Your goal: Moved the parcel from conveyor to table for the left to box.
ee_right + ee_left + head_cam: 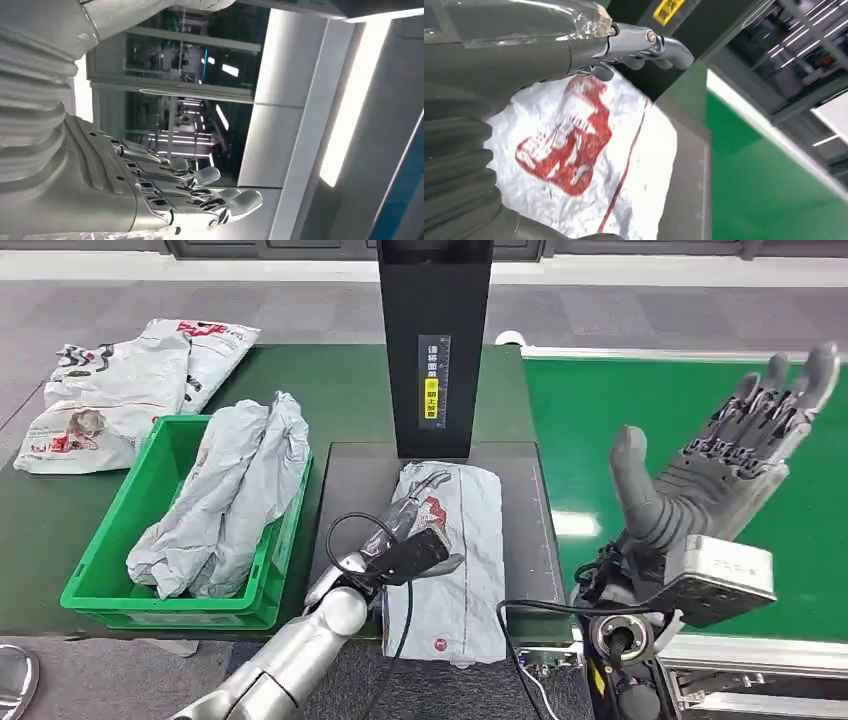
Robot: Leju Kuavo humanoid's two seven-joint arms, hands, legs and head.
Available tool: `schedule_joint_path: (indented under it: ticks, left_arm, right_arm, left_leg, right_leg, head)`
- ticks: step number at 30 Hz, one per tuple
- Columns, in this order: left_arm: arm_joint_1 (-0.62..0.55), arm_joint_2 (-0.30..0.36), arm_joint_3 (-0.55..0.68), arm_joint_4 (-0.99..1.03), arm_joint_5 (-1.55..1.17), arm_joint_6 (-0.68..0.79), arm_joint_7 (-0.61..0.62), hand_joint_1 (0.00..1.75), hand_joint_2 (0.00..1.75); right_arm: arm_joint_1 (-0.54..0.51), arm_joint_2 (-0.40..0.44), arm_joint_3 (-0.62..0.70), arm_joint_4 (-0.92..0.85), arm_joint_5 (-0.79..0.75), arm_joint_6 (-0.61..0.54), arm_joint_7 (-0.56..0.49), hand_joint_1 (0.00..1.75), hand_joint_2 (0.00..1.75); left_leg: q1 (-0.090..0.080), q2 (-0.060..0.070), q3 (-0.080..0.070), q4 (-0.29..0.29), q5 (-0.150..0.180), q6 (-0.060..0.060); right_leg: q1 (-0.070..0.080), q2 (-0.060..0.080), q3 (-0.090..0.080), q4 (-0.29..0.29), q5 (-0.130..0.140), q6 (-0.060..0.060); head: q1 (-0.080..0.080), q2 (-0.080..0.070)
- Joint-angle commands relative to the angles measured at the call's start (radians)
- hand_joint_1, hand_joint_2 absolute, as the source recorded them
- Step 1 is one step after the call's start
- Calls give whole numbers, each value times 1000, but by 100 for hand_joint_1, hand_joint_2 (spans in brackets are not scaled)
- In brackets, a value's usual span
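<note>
The left hand (405, 540) lay over the parcel (455, 570) on the grey table (350, 480); its grip could not be determined. The right hand (720, 465) stood raised above the conveyor (640, 410), fingers spread, holding nothing.

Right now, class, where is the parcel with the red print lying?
In the head view, the parcel lies on the grey platform, right of the green bin, under the left hand.

Left robot hand (400, 540) covers middle of parcel (455, 570), so contact btw fingers and parcel cannot be told. Label text on black post (434, 340) too small. Bench (30, 530) cut at left edge.
</note>
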Motion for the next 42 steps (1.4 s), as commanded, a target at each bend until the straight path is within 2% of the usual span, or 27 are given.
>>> schedule_joint_path:
  ticks: [1,5,12,28,29,30,42]
  left_arm:
    - [-76,-5,-78,186,-2,9,-3,0,175]
    - [-84,-8,-76,209,-12,17,3,0,175]
    - [-145,-37,-54,476,-117,173,-3,0,175]
    - [-150,-15,-42,511,-324,256,89,0,175]
    - [-152,-15,-36,517,-325,233,98,19,175]
    - [-153,-15,-35,518,-325,221,100,175,175]
    - [-153,-10,-12,513,-347,205,110,175,175]
  right_arm:
    - [-35,9,-15,42,-4,0,5,0,175]
    - [-34,10,-14,36,-5,0,5,0,175]
    - [-41,19,-6,24,-1,0,20,0,175]
    - [-69,20,1,65,-45,10,9,0,175]
    - [-74,20,3,71,-48,13,8,0,175]
    - [-76,20,3,75,-49,15,8,0,175]
    - [-83,22,-1,85,-60,20,1,0,175]
  left_leg:
    - [0,0,1,-1,0,0]
    - [0,0,2,-1,0,0]
    - [0,0,2,-2,0,0]
    - [1,2,2,-2,1,0]
    - [1,2,2,-2,0,0]
    - [1,2,2,-2,0,0]
    - [1,1,2,-2,0,0]
  right_leg:
    - [0,0,1,-1,0,0]
    - [1,0,2,-1,0,0]
    - [0,0,2,-2,0,0]
    - [1,2,3,-3,2,-1]
    - [1,2,2,-2,1,-1]
    - [1,2,2,-2,1,-1]
    - [1,1,3,-2,1,0]
  head:
    - [0,0]
    - [0,0]
    - [0,0]
    - [0,0]
    - [0,0]
    - [0,0]
    - [0,0]
